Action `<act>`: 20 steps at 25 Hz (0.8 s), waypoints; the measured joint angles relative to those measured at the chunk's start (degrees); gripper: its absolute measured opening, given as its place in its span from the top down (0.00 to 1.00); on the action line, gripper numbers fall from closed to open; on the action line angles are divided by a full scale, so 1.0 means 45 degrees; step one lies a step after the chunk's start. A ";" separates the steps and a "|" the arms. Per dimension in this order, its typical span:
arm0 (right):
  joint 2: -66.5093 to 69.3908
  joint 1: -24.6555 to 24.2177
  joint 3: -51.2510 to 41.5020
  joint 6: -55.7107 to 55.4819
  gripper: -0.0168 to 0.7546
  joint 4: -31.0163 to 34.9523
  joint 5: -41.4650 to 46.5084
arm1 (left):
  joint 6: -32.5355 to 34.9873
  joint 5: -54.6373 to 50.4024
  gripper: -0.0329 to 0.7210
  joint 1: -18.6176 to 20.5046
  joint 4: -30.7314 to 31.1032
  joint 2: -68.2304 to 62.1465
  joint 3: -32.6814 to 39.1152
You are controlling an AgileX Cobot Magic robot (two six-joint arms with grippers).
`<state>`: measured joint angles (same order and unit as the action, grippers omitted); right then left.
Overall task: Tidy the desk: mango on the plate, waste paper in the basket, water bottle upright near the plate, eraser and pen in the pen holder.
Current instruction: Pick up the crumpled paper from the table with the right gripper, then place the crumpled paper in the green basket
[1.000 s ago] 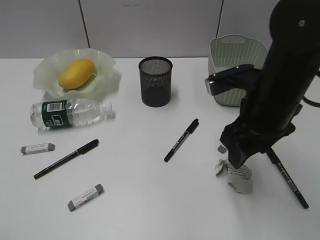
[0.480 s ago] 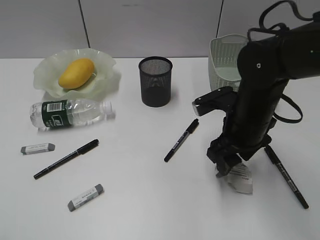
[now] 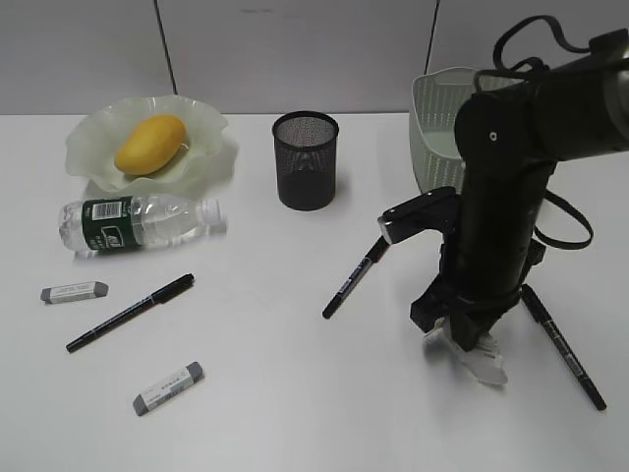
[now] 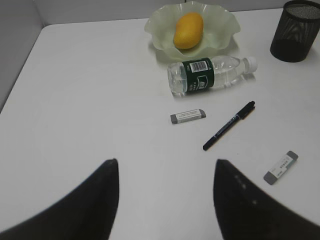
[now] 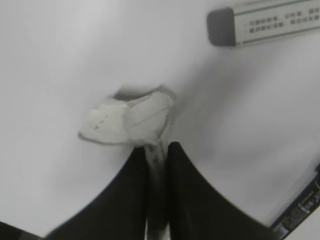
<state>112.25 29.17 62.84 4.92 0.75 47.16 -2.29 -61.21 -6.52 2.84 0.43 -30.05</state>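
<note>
The waste paper (image 5: pixel 127 120) lies on the desk (image 3: pixel 275 393) at the front right, and my right gripper (image 5: pixel 157 150) is shut on a fold of it; in the exterior view the paper (image 3: pixel 484 364) shows just under the arm. My left gripper (image 4: pixel 166 167) hangs open over bare desk, holding nothing. On the plate (image 3: pixel 206 123) lies the mango (image 3: pixel 149 144). The water bottle (image 3: pixel 138 222) rests on its side in front of the plate. Two erasers (image 3: pixel 75 292) (image 3: pixel 169 387) and three pens (image 3: pixel 131 313) (image 3: pixel 356 275) (image 3: pixel 565 346) lie loose. At the back centre is the pen holder (image 3: pixel 306 160), at the back right the basket (image 3: pixel 437 108).
A third eraser (image 5: pixel 270 25) lies just beyond the paper in the right wrist view. The right pen lies close beside my right arm. A grey partition wall runs along the back edge of the desk.
My right arm has come down over the waste paper and its jaws have closed on it. The paper has shifted slightly. Nothing else has moved.
</note>
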 joint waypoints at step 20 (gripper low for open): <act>-0.0516 -0.1759 0.8155 -0.1541 0.92 0.1996 0.2883 | -0.0006 0.0000 0.35 0.0000 0.0000 0.0000 0.0000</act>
<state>109.93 21.26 99.54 -2.01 9.73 60.13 -2.32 -61.21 -6.52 2.84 0.43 -30.05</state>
